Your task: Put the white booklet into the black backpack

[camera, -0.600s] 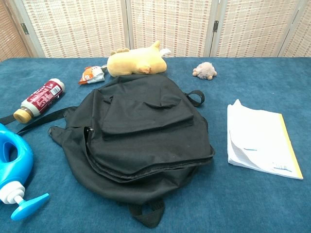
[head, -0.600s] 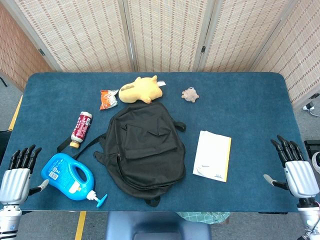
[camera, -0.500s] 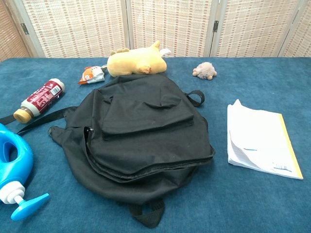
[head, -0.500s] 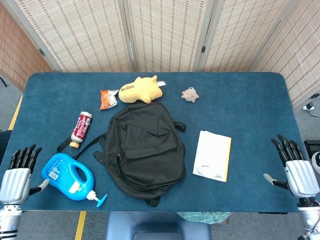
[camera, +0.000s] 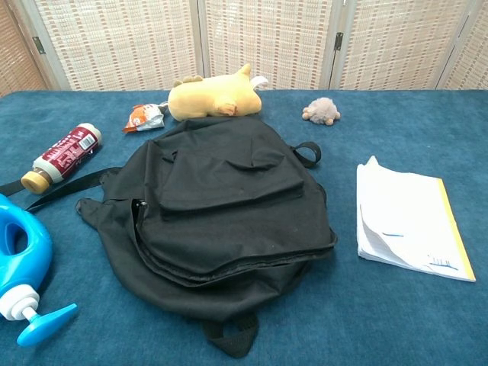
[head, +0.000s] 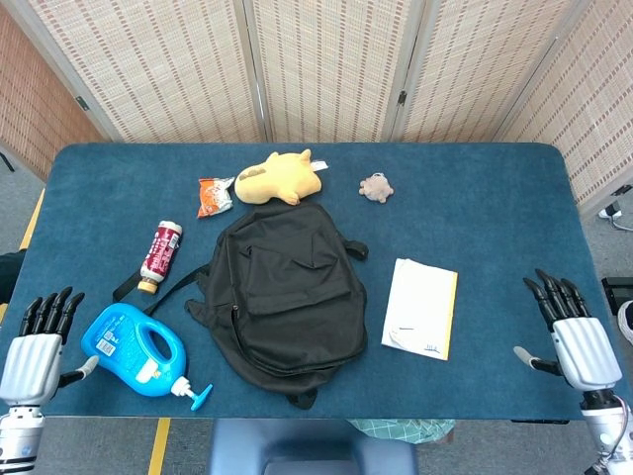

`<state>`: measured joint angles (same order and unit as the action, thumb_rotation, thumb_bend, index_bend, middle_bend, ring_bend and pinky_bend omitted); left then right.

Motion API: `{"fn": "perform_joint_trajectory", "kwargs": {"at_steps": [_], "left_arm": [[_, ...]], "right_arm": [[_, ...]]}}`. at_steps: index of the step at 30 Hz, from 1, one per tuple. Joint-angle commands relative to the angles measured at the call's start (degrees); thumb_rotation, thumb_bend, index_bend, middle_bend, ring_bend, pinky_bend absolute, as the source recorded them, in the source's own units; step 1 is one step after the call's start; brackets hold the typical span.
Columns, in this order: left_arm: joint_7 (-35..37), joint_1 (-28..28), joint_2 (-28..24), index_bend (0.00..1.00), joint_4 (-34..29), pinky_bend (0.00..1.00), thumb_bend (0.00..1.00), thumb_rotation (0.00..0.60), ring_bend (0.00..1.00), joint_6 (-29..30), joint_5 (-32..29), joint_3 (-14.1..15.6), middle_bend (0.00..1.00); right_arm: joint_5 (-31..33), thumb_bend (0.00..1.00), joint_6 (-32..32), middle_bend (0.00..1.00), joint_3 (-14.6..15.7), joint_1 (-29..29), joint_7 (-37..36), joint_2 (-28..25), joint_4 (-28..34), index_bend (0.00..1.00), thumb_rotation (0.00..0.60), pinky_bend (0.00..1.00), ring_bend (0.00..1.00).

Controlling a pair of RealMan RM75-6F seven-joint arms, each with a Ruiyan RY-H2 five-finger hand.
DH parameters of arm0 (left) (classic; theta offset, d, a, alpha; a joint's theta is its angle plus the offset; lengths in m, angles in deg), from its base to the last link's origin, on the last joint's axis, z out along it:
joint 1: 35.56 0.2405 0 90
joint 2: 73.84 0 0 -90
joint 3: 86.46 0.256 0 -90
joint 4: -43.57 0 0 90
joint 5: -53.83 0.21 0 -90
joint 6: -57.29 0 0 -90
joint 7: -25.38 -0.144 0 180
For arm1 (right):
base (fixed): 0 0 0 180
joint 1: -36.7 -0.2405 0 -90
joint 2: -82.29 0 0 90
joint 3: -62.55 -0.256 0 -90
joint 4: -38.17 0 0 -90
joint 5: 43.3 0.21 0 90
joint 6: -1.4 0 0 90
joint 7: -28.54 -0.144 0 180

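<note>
Booklet lies flat on the table, right of the backpack and apart from it, yellow edge on its right side; long axis runs near-to-far, far end tilted slightly right, a curled white corner at the far left end in chest view. Backpack flat at table center, front pocket up, top handle toward the near edge, far end just short of the yellow plush. Small brown plush, snack pack, red bottle and blue jug sit around it, jug at near left. Left robot hand at near left table edge, fingers straight and spread, holding nothing. Right robot hand at near right edge, fingers spread wide, empty; it has shifted a bit left, toward the table, since the earlier frame. Left robot hand, booklet and backpack unchanged. Neither robot hand shows in chest view.
</note>
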<state>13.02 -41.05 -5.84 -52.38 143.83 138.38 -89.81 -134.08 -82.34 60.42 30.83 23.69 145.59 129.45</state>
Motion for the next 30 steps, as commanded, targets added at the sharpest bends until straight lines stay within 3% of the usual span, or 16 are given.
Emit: {"fn": "perform_joint_trajectory", "kwargs": {"at_steps": [1, 8, 19, 30], "left_arm": [[0.10, 0.12, -0.10, 0.13, -0.11, 0.00, 0.23, 0.600, 0.03, 0.20, 0.13, 0.06, 0.06], [0.35, 0.45, -0.17, 0.13, -0.22, 0.00, 0.22, 0.600, 0.03, 0.61, 0.38, 0.27, 0.06], [0.34, 0.69, -0.45, 0.13, -0.52, 0.00, 0.22, 0.600, 0.03, 0.62, 0.40, 0.44, 0.06], [-0.20, 0.67, -0.61, 0.13, -0.97, 0.00, 0.23, 0.600, 0.03, 0.14, -0.02, 0.49, 0.06]], "right_arm": [[-0.99, 0.17, 0.11, 0.01, -0.01, -0.67, 1.40, 0.69, -1.14, 0.00, 0.600, 0.00, 0.05], [-3.10, 0.38, 1.67, 0.10, 0.09, -3.02, 3.29, 5.18, -6.89, 0.07, 0.600, 0.02, 0.13], [-4.98, 0.39, 9.76, 0.13, 2.72, -7.63, 8.70, 13.17, -17.09, 0.10, 0.600, 0.03, 0.14], [-6.40, 0.39, 13.04, 0.13, 4.28, -10.90, 7.57, 20.78, -28.11, 0.10, 0.600, 0.02, 0.12]]}}
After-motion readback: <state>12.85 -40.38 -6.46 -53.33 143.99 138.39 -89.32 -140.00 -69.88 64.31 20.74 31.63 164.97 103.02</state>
